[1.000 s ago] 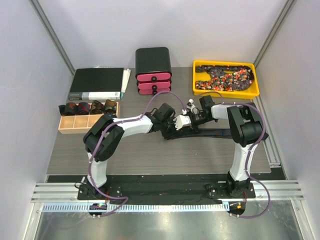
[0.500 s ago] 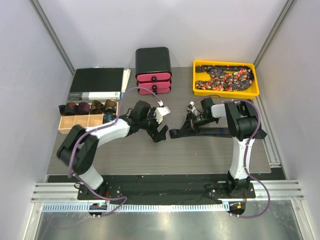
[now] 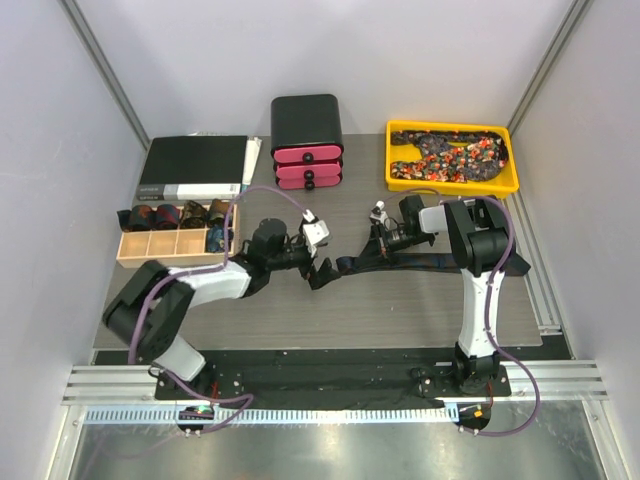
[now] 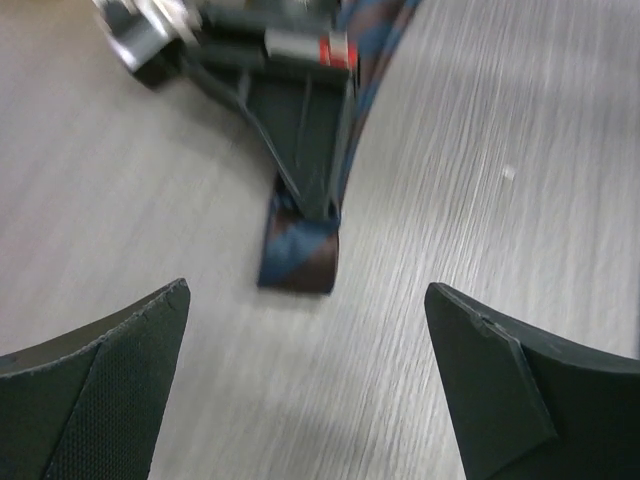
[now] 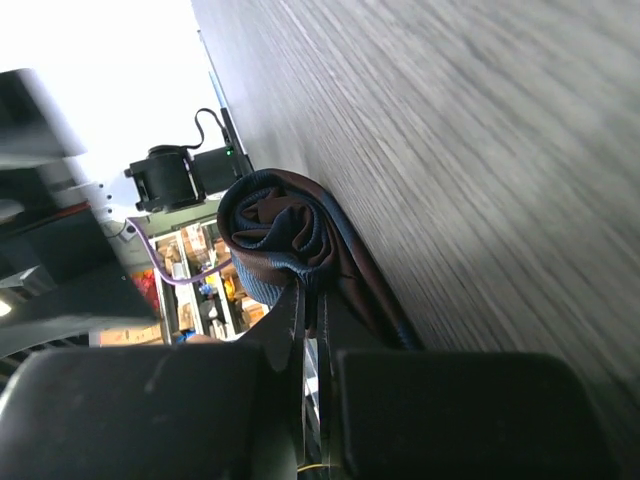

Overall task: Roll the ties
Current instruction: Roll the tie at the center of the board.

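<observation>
A dark navy-and-brown tie (image 3: 440,265) lies flat across the middle of the table, running right from its folded near end (image 4: 300,250). My right gripper (image 3: 350,264) is shut on that end, where the fabric curls into a small loop (image 5: 280,225) at the fingertips (image 5: 308,290). Just left of the tie end, my left gripper (image 3: 320,272) stands open, apart from the fabric. Its two fingers (image 4: 120,350) frame bare table. More patterned ties (image 3: 450,158) lie heaped in a yellow tray (image 3: 452,127). Several rolled ties (image 3: 165,215) sit in a wooden divider box (image 3: 128,256).
A black unit with pink drawers (image 3: 307,140) stands at the back centre. A black box (image 3: 195,168) lies at the back left, behind the divider box. Purple cables loop over both arms.
My left gripper has opened, let go of the tie end and drawn back to the left. The right gripper stays shut on the end and has barely moved.
</observation>
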Controlling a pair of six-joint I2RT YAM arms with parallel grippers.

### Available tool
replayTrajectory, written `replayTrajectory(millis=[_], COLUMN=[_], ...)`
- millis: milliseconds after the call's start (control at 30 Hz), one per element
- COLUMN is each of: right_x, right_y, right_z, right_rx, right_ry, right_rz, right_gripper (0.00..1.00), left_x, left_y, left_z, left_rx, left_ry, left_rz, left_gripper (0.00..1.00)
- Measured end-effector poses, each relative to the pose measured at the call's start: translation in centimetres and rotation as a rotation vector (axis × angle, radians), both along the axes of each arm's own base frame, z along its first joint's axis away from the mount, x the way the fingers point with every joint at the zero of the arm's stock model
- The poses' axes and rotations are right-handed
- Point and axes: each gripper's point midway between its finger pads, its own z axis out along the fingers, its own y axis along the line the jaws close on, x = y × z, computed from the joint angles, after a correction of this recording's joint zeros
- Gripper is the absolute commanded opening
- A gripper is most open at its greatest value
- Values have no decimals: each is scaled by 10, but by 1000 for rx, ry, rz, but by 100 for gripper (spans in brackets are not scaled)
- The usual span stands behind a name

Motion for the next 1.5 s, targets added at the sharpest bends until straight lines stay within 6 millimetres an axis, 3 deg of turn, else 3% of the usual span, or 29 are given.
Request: replayTrajectory(millis=[167, 267, 567, 700, 900, 1233, 1500], right_x=[-2, -4, -15, -21, -27, -31, -28], right_y=[1, 2, 5, 7, 9, 5, -18], right_z=[0, -1, 1, 3, 4, 6, 16], right_rx=[14, 19, 50, 68, 85, 17, -110], right_ry=[-1, 1, 18, 26, 33, 19, 12], right_rz=[17, 29, 72, 91, 109, 118, 87], right_gripper=[1, 1, 1, 1, 2, 44, 45], left_x=[-8, -13, -14, -13, -14, -12, -10], left_y=[1, -3, -30, -33, -36, -35, -34], left_z=[-68, -79, -79, -90, -92, -93, -94], left_rx=[23, 17, -41, -36, -27, 157, 311], left_ry=[34, 18, -98, -106, -137, -41, 22], left_rz=[-9, -22, -13, -3, -4, -28, -65], left_gripper=[96, 93, 82, 65, 47, 21, 19])
